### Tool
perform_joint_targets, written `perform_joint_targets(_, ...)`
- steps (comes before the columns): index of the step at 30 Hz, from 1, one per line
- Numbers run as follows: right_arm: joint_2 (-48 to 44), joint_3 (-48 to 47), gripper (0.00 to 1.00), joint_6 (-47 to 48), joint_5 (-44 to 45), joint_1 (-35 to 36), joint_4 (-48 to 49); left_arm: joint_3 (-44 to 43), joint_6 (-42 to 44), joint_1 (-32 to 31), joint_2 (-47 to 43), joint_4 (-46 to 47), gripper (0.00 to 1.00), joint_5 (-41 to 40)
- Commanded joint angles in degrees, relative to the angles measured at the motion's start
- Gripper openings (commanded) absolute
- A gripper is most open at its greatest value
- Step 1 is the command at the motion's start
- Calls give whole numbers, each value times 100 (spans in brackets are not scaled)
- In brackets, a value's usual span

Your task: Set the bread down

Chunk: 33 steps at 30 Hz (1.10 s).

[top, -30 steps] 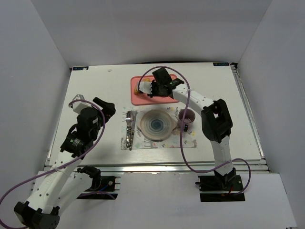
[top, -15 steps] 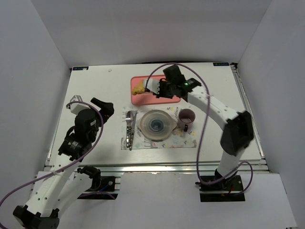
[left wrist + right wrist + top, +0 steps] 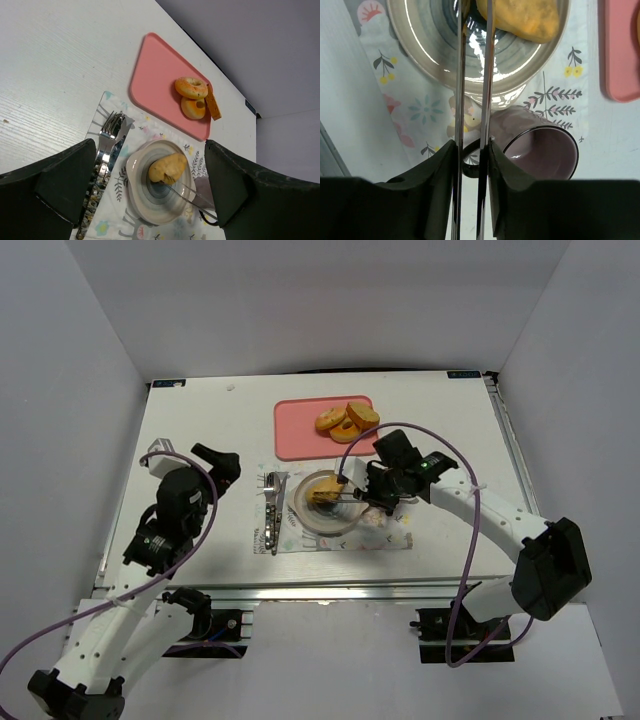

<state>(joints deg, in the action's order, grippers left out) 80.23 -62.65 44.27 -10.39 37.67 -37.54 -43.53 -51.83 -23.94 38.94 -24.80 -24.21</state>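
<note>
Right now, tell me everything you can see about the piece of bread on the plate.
The bread piece is a lumpy golden-brown oval, crusty-looking and whole, lying in the ringed grey plate, off centre toward the pink tray. Thin metal fingers of the right gripper reach its edge; whether they pinch it, I cannot tell. Nothing else touches it.

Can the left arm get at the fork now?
Likely yes. The fork lies at the placemat's left edge, nearest the left gripper, whose jaws stand open and empty, with nothing between them. The right gripper's tongs sit over the plate.
</note>
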Motion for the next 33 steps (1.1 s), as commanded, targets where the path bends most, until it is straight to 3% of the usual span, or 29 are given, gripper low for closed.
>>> perform_joint_targets(1,-86,-115,35,-182,64,12,230,2,86,4,17,98,98,65)
perform_joint_targets(3,-25,-221,43,-173,29,12,142,-7,86,4,-61,72,98,30)
perform_joint_targets(6,-138,-326,45,-138,-85,12,72,37,24,4,-237,19,98,-75)
perform_joint_targets(15,-666,-800,48,-59,-560,12,-412,152,-108,4,-580,-227,98,-172)
perform_joint_targets(22,-886,-766,47,-129,-350,-14,-413,125,-64,4,-484,-114,98,-137)
perform_joint_targets(28,-298,-1196,45,-103,265,-723,378,46,-2,4,-361,-69,98,-93)
perform_joint_targets(33,809,-1996,44,90,459,-1551,528,64,-20,4,-378,-69,98,-84)
